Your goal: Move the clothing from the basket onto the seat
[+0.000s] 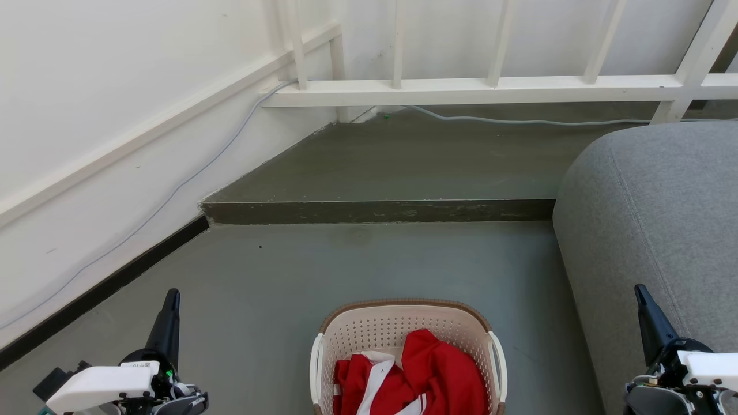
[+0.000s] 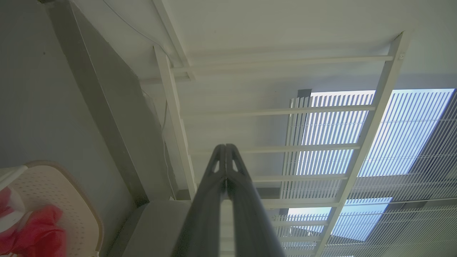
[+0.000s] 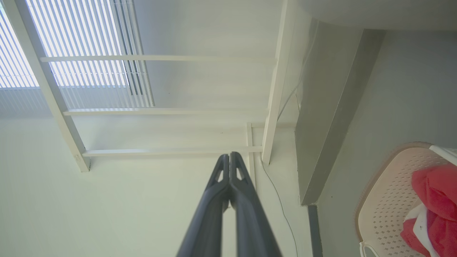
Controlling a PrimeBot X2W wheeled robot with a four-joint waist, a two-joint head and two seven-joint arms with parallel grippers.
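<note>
Two dark, long-fingered hands point up and away from the robot, each with its fingers pressed flat together and nothing between them. The left hand (image 1: 171,297) hangs over the grey floor (image 1: 277,271) toward its left edge, near the black skirting strip (image 1: 98,294) at the foot of the white wall (image 1: 86,115). The left wrist view shows its two fingers meeting along their length. The right hand (image 1: 641,293) stands in front of the near side of the large grey fabric-upholstered seat (image 1: 651,196), and in the right wrist view its fingers likewise lie closed tip to tip.

Between the two hands, apart from both, the cream-white perforated plastic basket with a brown woven-look rim (image 1: 369,331) stands on the floor. It is well short of the dark step (image 1: 375,211) that bounds the floor's far edge, and near the seat's left side without touching it. The red clothing with white panels (image 1: 444,369) lies crumpled inside the basket, heaped more toward its right wall. Beyond the step a raised strip of floor runs to a white railing (image 1: 478,89), and a thin grey cable (image 1: 519,121) lies along its foot.
</note>
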